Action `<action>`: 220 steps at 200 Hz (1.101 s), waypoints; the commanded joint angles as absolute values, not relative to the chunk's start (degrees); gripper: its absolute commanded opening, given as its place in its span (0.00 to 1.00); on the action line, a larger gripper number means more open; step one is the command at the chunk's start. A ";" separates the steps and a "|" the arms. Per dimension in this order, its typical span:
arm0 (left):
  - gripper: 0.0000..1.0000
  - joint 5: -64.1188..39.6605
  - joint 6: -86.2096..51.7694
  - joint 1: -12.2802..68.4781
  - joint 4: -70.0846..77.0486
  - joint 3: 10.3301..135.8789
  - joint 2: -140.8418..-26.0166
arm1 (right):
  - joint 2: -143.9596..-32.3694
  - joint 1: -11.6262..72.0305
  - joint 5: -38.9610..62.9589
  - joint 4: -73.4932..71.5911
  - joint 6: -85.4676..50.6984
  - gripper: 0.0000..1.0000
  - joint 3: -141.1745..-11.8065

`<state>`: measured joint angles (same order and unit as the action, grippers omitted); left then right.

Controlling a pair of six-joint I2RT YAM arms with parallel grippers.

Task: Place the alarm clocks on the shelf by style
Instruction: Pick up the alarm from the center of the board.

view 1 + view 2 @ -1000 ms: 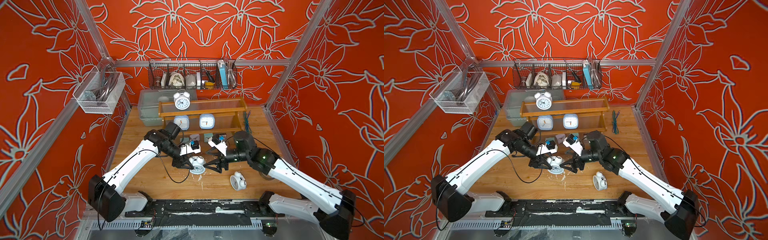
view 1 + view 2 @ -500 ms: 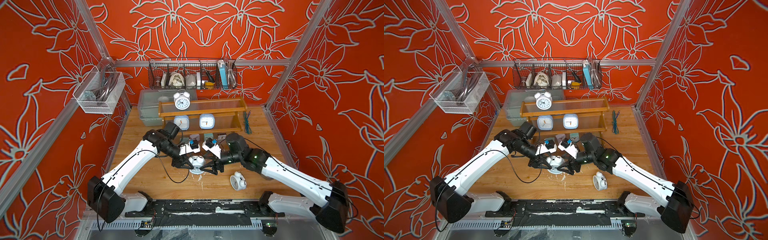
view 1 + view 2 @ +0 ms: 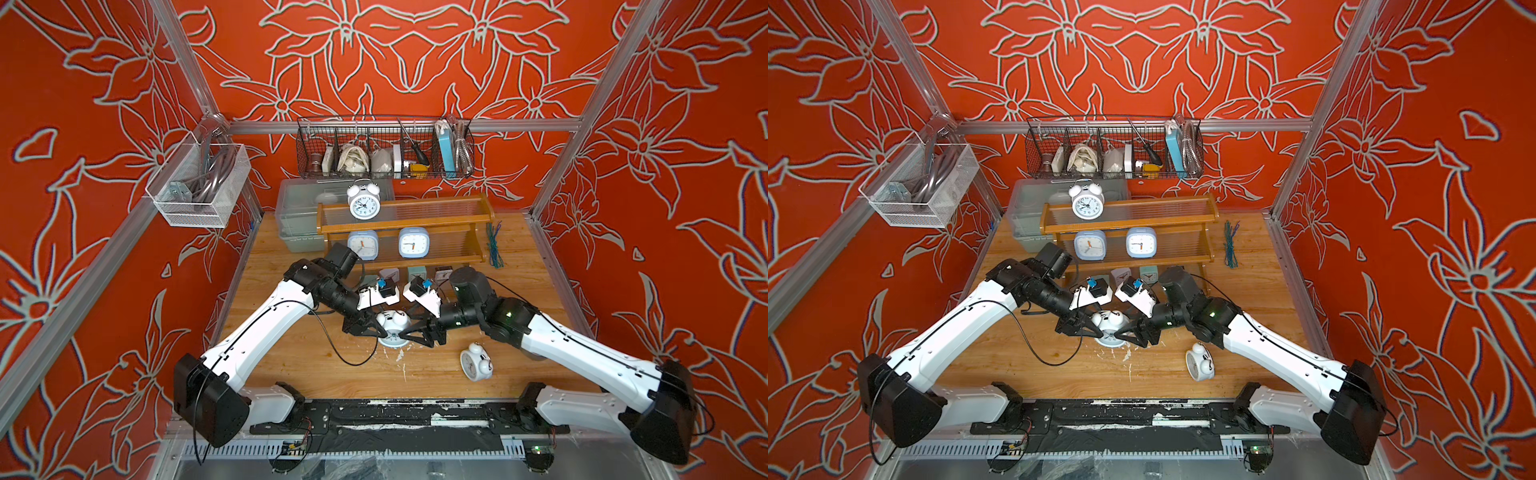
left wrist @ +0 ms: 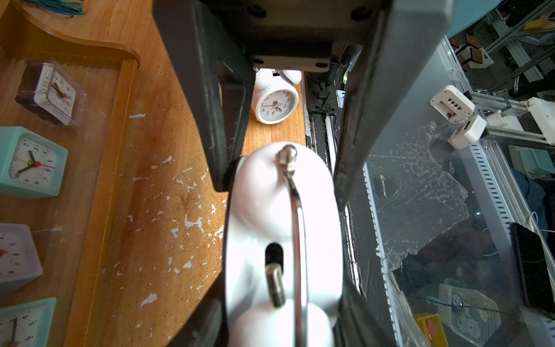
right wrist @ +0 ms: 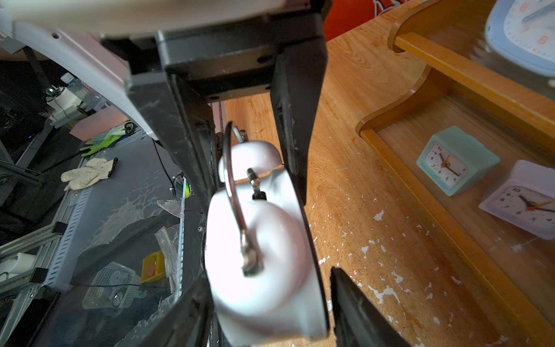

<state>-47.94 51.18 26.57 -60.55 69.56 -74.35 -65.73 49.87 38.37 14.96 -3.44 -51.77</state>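
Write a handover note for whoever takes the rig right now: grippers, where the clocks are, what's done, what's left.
Left gripper: shut on a bell clock at mid-table.
Right gripper: jaws open, straddling the same clock, with a gap on one side.
Done: top-tier clock stands on the shelf; two blue clocks are on the middle tier; four cubes are on the bottom tier.
Left: shelve the bell clock, likely on the top tier, then the clock standing on the table by the right arm.
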 commanded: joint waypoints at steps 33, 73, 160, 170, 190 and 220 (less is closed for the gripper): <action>0.37 -51.59 51.08 26.11 -60.92 69.87 -72.78 | -65.31 50.29 38.76 13.36 -2.46 0.50 -50.80; 0.39 -51.42 50.58 25.97 -60.78 69.96 -72.60 | -64.02 50.30 37.59 13.73 -1.05 0.33 -50.72; 0.70 -51.50 48.31 22.59 -59.93 69.94 -70.85 | -61.06 43.83 42.17 10.06 -3.14 0.27 -50.21; 0.71 -52.08 47.98 21.79 -60.14 69.96 -70.65 | -60.74 41.35 44.77 8.02 -4.52 0.26 -49.88; 0.72 -53.53 47.17 20.02 -60.21 69.77 -70.28 | -60.38 36.74 49.21 3.93 -7.62 0.24 -49.48; 0.74 -56.09 43.71 17.74 -58.54 68.79 -69.62 | -60.01 34.32 50.40 0.01 -9.90 0.24 -49.55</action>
